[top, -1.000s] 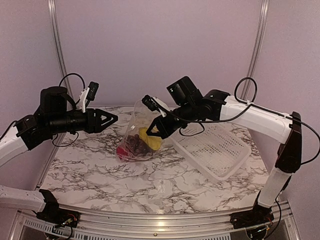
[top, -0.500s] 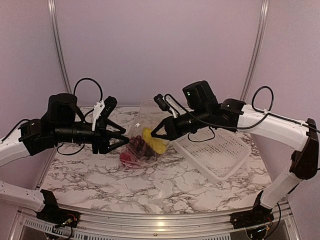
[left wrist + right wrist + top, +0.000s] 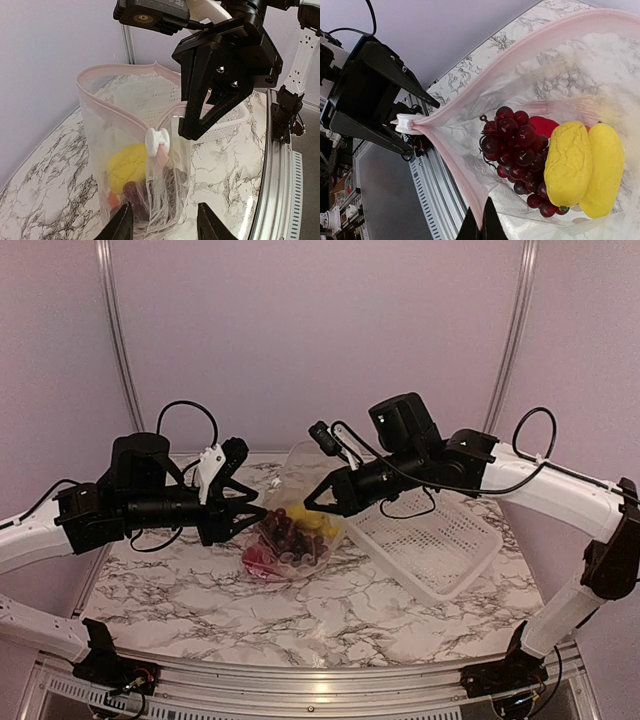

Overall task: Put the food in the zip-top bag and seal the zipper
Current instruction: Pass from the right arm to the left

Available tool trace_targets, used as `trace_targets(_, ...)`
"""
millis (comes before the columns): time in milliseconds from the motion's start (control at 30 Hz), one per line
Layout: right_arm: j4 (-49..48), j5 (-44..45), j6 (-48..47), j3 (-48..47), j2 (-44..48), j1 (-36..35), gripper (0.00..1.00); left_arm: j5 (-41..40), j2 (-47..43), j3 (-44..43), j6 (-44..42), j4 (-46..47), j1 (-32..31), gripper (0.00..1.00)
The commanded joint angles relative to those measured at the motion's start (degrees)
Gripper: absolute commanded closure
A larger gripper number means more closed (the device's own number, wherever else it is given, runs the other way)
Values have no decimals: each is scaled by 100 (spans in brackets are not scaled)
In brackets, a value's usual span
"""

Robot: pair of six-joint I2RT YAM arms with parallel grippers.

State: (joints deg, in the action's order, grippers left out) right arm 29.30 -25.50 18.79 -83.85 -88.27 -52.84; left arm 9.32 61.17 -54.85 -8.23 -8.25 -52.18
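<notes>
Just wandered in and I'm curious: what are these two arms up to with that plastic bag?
The right end effector pinches the zipper of a clear zip-top bag, its mouth open. Grapes, two yellow pieces and a red piece are inside. The left end effector, open, faces the white slider; nothing is sealed yet.

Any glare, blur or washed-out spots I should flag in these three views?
Top external: soft overall, bag edges barely readable. Left wrist: sharp, with a bright glare streak on the rail. Right wrist: grapes crisp, bag film hazy white toward the top.
</notes>
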Motion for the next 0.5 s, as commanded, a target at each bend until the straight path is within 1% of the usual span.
trace_targets(0, -177, -93, -118, -375, 64, -48, 100, 31, 255, -164, -255, 367, -17, 58)
trace_targets(100, -156, -87, -114, -360, 114, -48, 100, 107, 422, -313, -197, 456, -13, 62)
trace_targets(233, -164, -161, -81, -298, 192, -50, 100, -145, 516, -368, -101, 713, -16, 68)
trace_targets(333, -246, -174, -23, -209, 296, -46, 100, -345, 599, -410, -104, 772, -13, 70)
trace_targets(433, -308, -191, 64, -139, 376, -46, 100, -334, 651, -392, -109, 772, -14, 70)
trace_targets(467, -315, -192, 82, -121, 401, -46, 100, -308, 644, -376, -109, 933, -14, 70)
